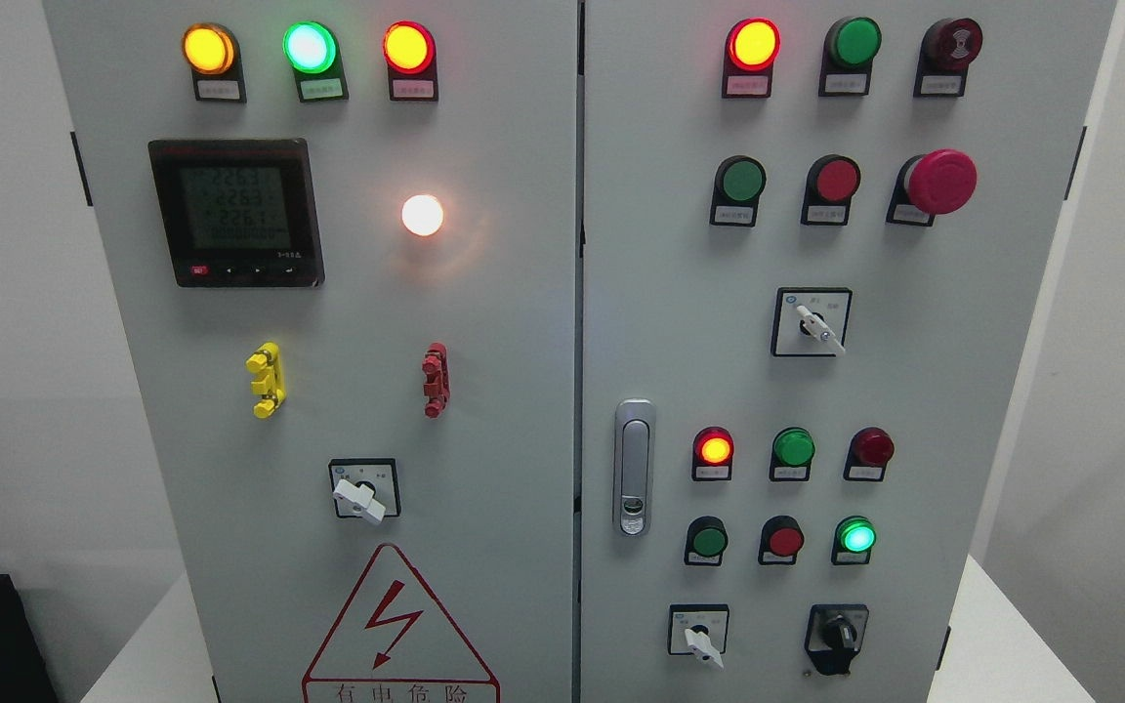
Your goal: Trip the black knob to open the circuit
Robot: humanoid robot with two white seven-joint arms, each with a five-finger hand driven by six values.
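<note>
Low on the right door's face sits the black knob [838,635], its handle upright, but you have neither hand in view, so nearness and finger state cannot be told.

**Legible markings on the control cabinet**

Digital meter [235,212], left door: three rows of digits are displayed, read roughly as 2263, 2263, 2261; a fourth row is too faint to be read. Warning sign [398,630], lower left door: a red triangle with a lightning bolt is printed above the characters 有电危险. Small label plates [220,89] under lamps and buttons: print is too small to be read.
</note>
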